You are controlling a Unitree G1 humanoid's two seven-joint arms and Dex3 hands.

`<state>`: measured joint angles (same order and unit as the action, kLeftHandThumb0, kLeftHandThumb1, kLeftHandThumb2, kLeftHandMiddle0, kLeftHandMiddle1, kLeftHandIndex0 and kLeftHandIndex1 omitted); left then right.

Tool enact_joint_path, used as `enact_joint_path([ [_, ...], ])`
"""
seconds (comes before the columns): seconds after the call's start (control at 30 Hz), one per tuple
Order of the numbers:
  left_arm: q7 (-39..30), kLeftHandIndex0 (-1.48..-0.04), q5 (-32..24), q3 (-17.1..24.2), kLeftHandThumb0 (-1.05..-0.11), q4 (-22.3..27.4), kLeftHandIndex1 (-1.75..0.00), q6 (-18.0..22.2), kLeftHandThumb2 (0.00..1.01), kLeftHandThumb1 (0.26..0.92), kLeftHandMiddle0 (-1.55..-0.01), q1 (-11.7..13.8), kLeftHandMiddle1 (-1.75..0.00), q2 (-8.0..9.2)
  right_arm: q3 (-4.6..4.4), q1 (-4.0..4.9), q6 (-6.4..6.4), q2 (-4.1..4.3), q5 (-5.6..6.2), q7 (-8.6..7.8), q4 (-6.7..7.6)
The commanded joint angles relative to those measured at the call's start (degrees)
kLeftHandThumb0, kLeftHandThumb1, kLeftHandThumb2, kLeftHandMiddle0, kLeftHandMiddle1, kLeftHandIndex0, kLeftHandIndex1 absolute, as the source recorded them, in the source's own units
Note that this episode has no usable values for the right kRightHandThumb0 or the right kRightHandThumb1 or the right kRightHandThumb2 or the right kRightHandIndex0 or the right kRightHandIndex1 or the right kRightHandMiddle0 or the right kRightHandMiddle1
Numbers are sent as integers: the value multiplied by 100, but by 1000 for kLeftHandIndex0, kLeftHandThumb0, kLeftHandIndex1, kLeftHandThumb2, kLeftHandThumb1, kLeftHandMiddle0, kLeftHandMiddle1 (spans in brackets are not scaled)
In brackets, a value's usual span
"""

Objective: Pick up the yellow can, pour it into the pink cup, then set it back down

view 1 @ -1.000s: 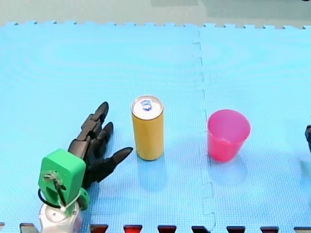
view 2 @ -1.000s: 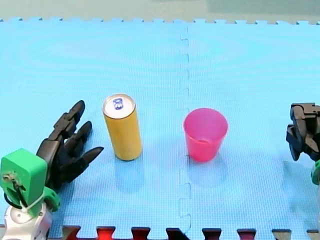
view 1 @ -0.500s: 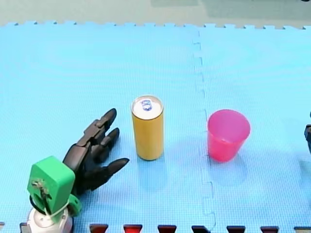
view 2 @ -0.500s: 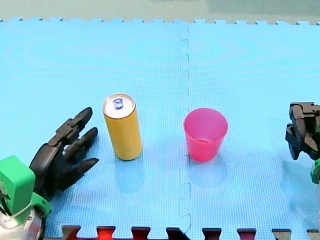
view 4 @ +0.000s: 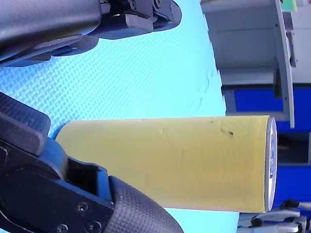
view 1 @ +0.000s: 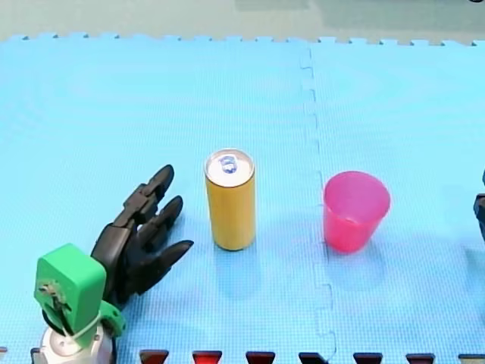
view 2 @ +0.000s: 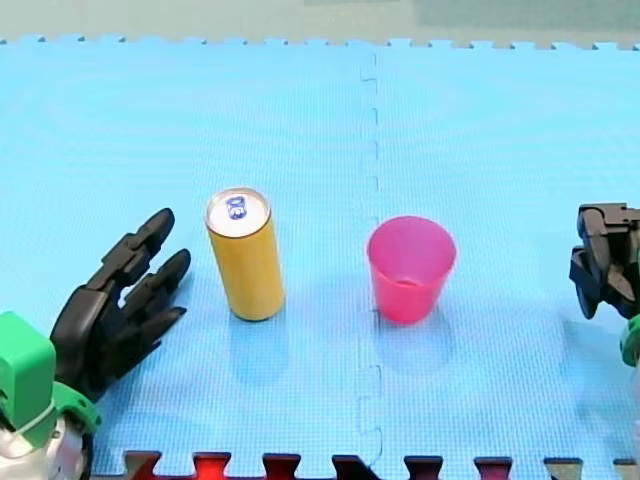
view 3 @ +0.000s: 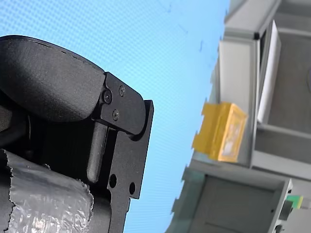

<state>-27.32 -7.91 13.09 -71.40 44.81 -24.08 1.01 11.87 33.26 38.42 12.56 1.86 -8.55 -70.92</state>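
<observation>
Currently can is standing upright on mat, with cup standing upright to its right, near but not touching. Left hand is hanging just left of can, unclenched, gripping nothing, fingertips pointing toward it and not making contact. Right hand is sitting at the far right edge of mat, curled up on nothing, well apart from cup. Second wrist view is showing can's side wall close up: smooth yellow skin, a few faint marks. Judging handling: tall and narrow, so likely tipping at a sideways nudge; thin metal wall probably denting under a hard squeeze; glossy surface possibly sliding in hard fingers. Weight is staying unknown, since the lid is giving no clue whether it is opened or what is inside. Best hold is looking like a wrap around mid-body, thumb opposing fingers, below the rim. Cup is appearing empty, mouth up, light plastic, probably shifting easily if bumped while pouring.
</observation>
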Motion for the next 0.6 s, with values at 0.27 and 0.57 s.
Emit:
enact_joint_path([
  [0.27, 106, -222, 26, 10, -1048, 6, -7, -93, 10, 837, -268, -72, -6, 16, 23, 125, -60, -97, 107, -115, 117],
  [0.57, 125, -234, -1, 15, -1048, 39, -10, -131, 5, 834, -268, -82, -4, -40, -15, 215, -1, -127, 85, 10, 223],
])
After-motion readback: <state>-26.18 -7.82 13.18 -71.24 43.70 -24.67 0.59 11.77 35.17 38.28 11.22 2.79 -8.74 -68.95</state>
